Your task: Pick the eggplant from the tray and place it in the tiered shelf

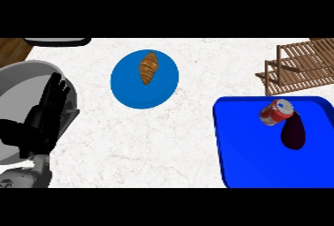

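Observation:
A dark purple eggplant (294, 132) lies on the blue tray (254, 150) at the lower right, its top end touching a red soda can (276, 112) lying on its side. The wooden tiered shelf (301, 66) stands at the upper right, just beyond the tray. My left hand (46, 114) rests open at the left edge, fingers pointing up, far from the tray. My right hand does not show in the head view.
A round blue plate (127, 90) with a croissant (149, 67) sits at the counter's upper middle. A grey bowl-like vessel (20, 84) lies behind my left hand. A dark-rimmed object (57, 41) shows at the top left.

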You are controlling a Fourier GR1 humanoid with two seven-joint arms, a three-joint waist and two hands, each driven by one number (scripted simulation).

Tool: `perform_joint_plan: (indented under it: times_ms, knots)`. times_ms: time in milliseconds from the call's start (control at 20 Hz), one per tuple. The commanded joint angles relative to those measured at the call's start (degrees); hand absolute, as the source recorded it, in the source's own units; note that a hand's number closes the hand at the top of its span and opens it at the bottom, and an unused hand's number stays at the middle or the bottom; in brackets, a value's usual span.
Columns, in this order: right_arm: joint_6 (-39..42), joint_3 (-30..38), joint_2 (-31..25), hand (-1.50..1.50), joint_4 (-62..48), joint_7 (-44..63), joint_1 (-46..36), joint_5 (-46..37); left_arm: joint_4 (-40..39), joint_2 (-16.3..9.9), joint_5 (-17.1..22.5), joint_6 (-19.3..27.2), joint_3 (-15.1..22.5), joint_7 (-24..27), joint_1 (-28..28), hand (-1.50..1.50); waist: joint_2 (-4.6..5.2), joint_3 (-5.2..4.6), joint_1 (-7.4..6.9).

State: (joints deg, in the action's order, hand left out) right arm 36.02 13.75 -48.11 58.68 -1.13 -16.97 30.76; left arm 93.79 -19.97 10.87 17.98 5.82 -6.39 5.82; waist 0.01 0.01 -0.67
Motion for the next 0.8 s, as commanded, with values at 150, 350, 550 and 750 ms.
perform_joint_plan:
  times_ms: [150,350,550,750]
  knots:
    - [-0.6,-8.8,-9.8,-1.50,8.7,2.4,-2.5,-17.6,0.3,0.4,-0.3,-0.4,0.3,-0.1,-0.5,0.00,0.13,-0.09,-0.56]
    - [-3.9,-14.2,-9.6,-1.50,11.2,7.4,-4.7,-25.4,3.0,0.6,-1.3,0.2,1.2,-1.1,-1.4,0.00,0.12,-0.03,-1.09]
    - [-4.5,-15.4,-5.7,-1.50,14.7,16.1,-5.8,-25.8,4.3,1.3,-1.5,-0.5,0.0,0.7,-5.3,0.00,-0.10,-0.04,-0.03]
    - [-7.1,-18.8,-2.9,-1.50,11.5,12.2,-5.5,-35.2,-4.5,1.7,-1.0,-2.5,-2.8,3.0,0.7,0.00,0.17,-0.02,0.34]
